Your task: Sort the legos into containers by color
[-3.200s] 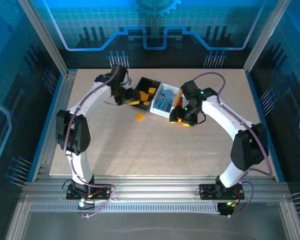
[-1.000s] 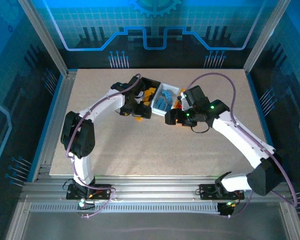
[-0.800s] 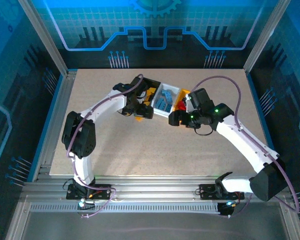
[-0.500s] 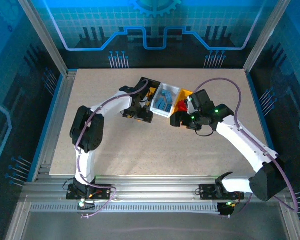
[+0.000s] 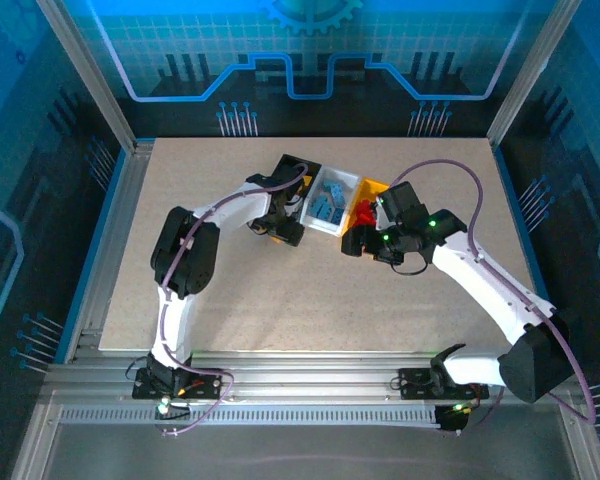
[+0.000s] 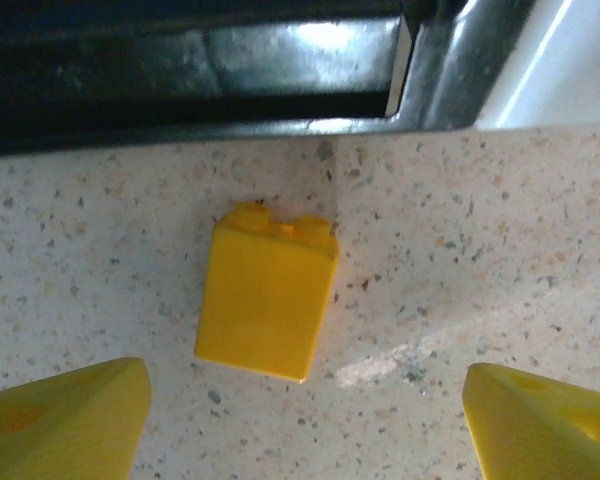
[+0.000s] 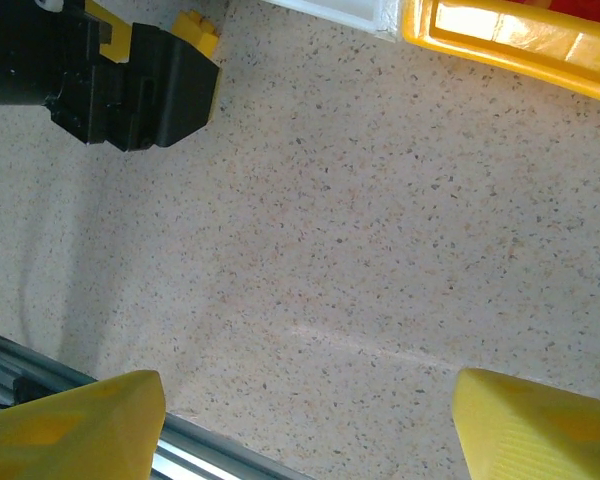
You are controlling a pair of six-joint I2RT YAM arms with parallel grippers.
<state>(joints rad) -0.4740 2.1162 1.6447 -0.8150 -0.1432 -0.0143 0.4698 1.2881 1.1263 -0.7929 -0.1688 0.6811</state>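
Speckled beige tabletop [image 5: 280, 290], blue-walled enclosure [image 5: 430, 45]; left pincer [image 6: 305, 405] splayed over yellow brick [image 6: 266, 300], right pincer [image 7: 310, 420] splayed, empty.

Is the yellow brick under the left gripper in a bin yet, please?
Out: the yellow brick lies on the table beside the black bin.

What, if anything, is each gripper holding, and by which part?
Nothing: the left gripper and right gripper are open; the yellow brick lies loose on the table.
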